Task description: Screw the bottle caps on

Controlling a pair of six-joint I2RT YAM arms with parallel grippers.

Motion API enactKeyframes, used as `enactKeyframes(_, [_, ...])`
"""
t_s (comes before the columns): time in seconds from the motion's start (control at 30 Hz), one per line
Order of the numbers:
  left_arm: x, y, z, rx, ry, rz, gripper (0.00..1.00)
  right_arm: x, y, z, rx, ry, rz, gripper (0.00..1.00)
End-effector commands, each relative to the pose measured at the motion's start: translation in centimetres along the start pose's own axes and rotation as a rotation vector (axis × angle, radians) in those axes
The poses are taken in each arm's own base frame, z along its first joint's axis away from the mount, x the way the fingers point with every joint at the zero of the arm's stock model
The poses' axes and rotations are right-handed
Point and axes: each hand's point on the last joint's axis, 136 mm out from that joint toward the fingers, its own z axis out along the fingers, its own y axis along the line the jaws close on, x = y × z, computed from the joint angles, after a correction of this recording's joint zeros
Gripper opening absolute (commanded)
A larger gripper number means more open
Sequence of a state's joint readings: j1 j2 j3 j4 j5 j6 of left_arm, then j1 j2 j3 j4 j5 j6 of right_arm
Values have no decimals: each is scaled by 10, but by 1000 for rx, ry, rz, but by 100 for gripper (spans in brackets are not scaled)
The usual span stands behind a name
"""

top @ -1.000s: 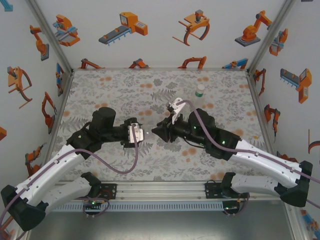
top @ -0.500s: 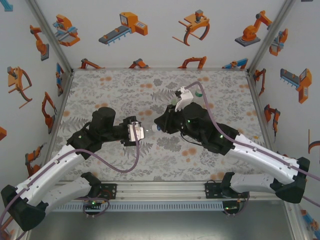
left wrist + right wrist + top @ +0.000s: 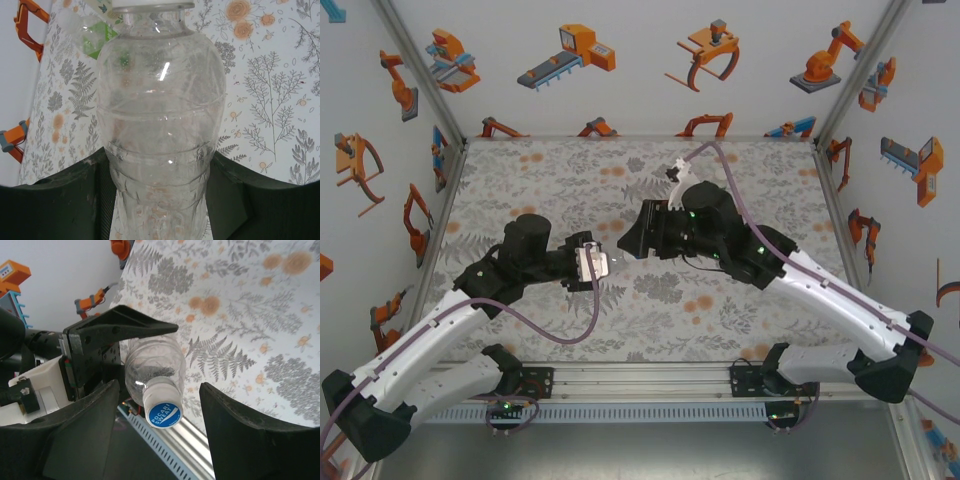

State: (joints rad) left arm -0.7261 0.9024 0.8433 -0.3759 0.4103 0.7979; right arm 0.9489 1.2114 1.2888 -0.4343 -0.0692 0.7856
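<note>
My left gripper [image 3: 160, 197] is shut on the lower body of a clear bottle [image 3: 160, 110], and it is seen from above [image 3: 599, 265] pointing right. The bottle [image 3: 152, 367] carries a white screw cap with a blue printed top [image 3: 164, 413]. That cap's white skirt [image 3: 150, 4] sits on the neck. My right gripper [image 3: 160, 392] is open, with one finger [image 3: 85, 420] on each side of the cap and clear of it. From above, the right gripper [image 3: 628, 244] sits just beyond the bottle's mouth. A second clear bottle with a green label [image 3: 97, 37] stands further back.
The patterned mat [image 3: 540, 190] covers the table. The aluminium rail [image 3: 200, 450] at the near edge runs in front of the held bottle. The right arm [image 3: 740, 250] reaches diagonally across the middle, its cable arching towards the back wall [image 3: 640, 80].
The right gripper has drawn away from the bottle's mouth towards the back, and its wrist has turned. The left arm and the bottle have stayed put.
</note>
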Motion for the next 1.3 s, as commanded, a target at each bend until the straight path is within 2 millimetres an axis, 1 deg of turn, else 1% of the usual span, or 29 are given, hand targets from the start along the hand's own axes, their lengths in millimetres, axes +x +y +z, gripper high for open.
enactKeyframes(0.0, [-8, 8, -4, -40, -20, -2, 0, 7, 3, 4, -49, 38, 66, 61])
enactKeyframes(0.23, [-6, 12, -3, -55, -6, -9, 0, 18, -15, 19, -32, 48, 114, 57])
enactKeyframes(0.4, [-5, 12, -3, -57, -1, -12, 0, 17, -20, 23, -41, 41, 127, 53])
enactKeyframes(0.77, [-3, 14, -3, -66, 10, -16, 0, 16, -11, 28, -101, 46, 160, 44])
enactKeyframes(0.87, [-3, 16, -3, -73, 14, -20, 0, 16, -10, 29, -109, 45, 163, 41])
enactKeyframes(0.97, [-2, 16, -2, -71, 15, -22, 0, 15, -8, 28, -116, 43, 165, 34])
enactKeyframes(1.0, [-2, 16, -3, -73, 15, -23, 2, 14, -8, 28, -117, 42, 164, 32])
enactKeyframes(1.03, [-2, 16, -3, -74, 16, -22, 7, 14, -8, 28, -115, 39, 165, 29])
enactKeyframes(1.13, [-4, 16, -3, -71, 10, -22, 29, 13, -11, 27, -106, 35, 161, 24])
enactKeyframes(1.2, [-5, 14, -3, -64, 2, -22, 42, 12, -15, 27, -91, 40, 154, 20])
enactKeyframes(1.23, [-5, 14, -3, -60, -3, -22, 68, 12, -19, 27, -75, 45, 149, 19])
enactKeyframes(1.27, [-6, 13, -2, -56, -6, -22, 88, 11, -21, 27, -62, 48, 138, 18])
